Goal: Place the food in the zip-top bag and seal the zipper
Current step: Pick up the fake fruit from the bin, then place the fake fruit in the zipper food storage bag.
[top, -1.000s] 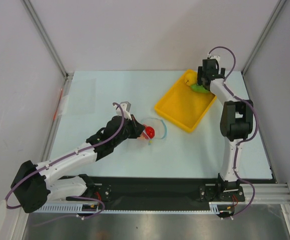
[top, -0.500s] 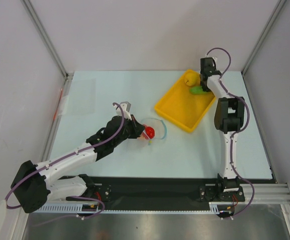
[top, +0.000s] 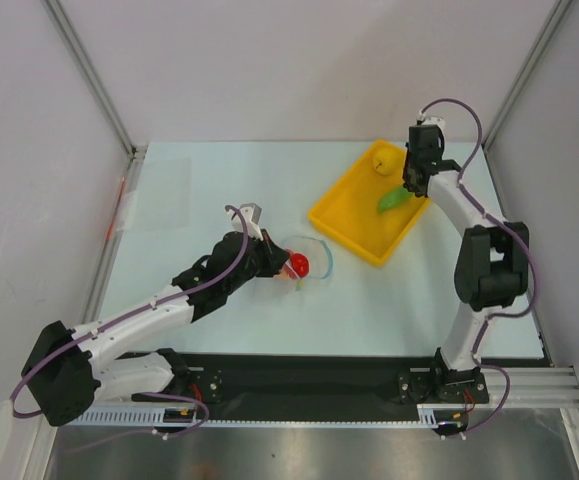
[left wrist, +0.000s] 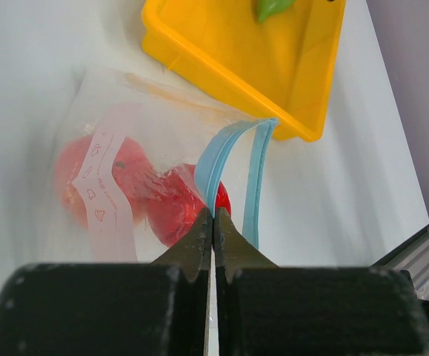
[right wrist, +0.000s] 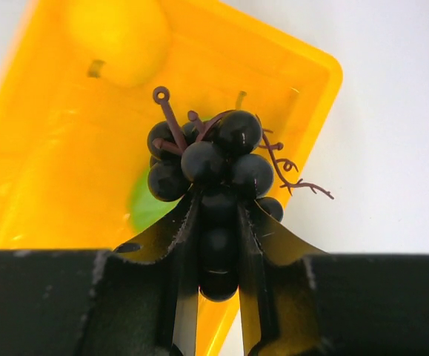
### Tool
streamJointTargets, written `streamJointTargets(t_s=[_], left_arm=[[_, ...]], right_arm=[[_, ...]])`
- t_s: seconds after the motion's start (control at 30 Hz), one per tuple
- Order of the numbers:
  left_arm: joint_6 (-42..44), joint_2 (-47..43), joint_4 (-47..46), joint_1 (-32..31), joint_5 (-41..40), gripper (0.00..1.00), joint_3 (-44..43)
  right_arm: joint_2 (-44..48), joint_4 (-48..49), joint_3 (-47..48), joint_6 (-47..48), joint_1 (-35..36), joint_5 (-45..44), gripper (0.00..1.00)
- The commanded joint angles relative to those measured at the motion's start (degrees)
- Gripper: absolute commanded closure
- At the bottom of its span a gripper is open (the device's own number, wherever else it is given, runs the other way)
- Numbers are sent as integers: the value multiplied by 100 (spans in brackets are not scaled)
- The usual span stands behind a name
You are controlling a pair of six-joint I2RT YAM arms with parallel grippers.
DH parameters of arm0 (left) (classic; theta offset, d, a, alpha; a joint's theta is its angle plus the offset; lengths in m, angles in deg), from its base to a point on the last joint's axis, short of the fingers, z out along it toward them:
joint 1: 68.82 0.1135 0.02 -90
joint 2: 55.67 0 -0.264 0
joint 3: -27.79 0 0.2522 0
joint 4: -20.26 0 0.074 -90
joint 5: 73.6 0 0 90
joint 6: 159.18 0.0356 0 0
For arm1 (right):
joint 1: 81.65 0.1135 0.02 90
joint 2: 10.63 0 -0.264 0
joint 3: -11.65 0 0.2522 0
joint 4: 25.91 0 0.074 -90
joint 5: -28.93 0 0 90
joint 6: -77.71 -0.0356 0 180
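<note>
The grape bunch hides most of the green fruit; the yellow fruit is blurred, perhaps a lemon.

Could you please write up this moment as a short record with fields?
left gripper: shut on the zipper
bag: mouth open, red fruits inside
right gripper: closed on the grape bunch, over the yellow tray
in tray: yellow fruit, green fruit
</note>
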Motion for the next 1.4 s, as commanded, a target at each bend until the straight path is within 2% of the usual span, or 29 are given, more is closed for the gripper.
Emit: streamJointTargets(t_s=[0.0, 0.27, 0.43, 0.63, 0.8, 1.0, 1.2, 1.37], left_arm=[[41, -101, -138, 41, 20, 100, -90], [33, -128, -138, 32, 56, 100, -90], [41, -102, -111, 32, 91, 100, -116], [50, -49, -94, 32, 143, 100, -151], [85, -49, -24, 32, 143, 100, -204], [-2, -84, -41, 32, 310, 100, -204], [-81, -118, -23, 41, 723, 100, -266], [-240, -417, -102, 41, 1320, 100, -301]], right_arm=[[1086, 562, -348, -270, 202, 227, 87], [3080, 861, -1781, -736, 826, 1220, 89], [3987, 1133, -2404, -772, 1738, 1896, 89], [5059, 2319, -3784, -456, 2618, 2907, 88], [5297, 2943, -4443, -473, 2909, 3575, 88], [4982, 3559, -4682, -473, 3032, 4734, 88], [4745, 3876, -4823, -288, 3094, 4947, 88], [4401, 3657, -4673, -43, 3094, 5097, 88]])
